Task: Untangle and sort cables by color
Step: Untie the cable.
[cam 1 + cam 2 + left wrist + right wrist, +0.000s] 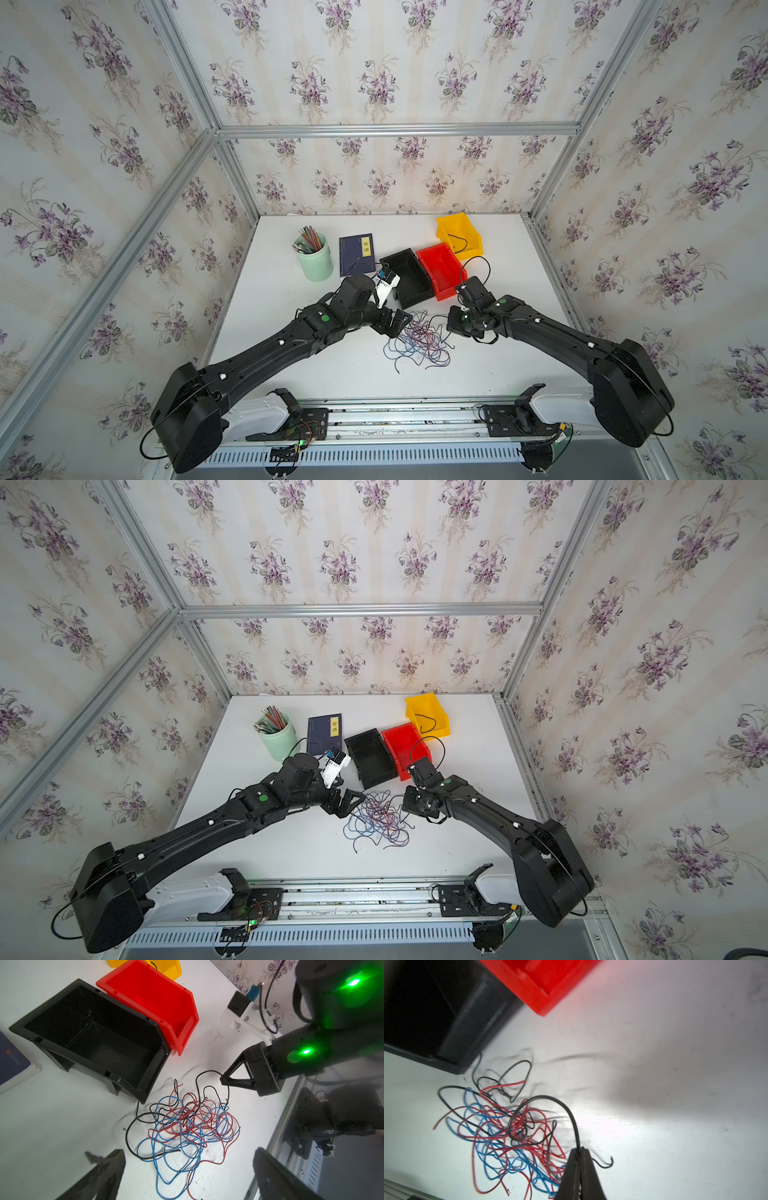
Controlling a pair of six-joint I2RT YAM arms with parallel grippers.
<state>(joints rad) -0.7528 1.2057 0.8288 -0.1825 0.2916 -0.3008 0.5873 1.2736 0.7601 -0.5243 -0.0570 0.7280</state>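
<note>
Right gripper point(579, 1150): pinched shut on one black cable point(568, 1110) at the edge of the tangle point(512, 1136).
Left gripper point(188, 1151): spread wide, empty, over the tangle.
Progress: one strand point(458, 244) in the yellow bin point(451, 222); black bin point(409, 276), red bin point(442, 270) empty; tangle unsorted.
Room: bare table point(332, 374) toward the near edge; bins close behind.

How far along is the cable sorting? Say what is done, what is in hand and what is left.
Done: one black cable lies in the yellow bin; the red bin and black bin look empty. In hand: the right gripper is shut on a black strand from the tangle; the left gripper hangs open beside it. Left: almost everything, since the tangle holds red, blue and black cables.
</note>
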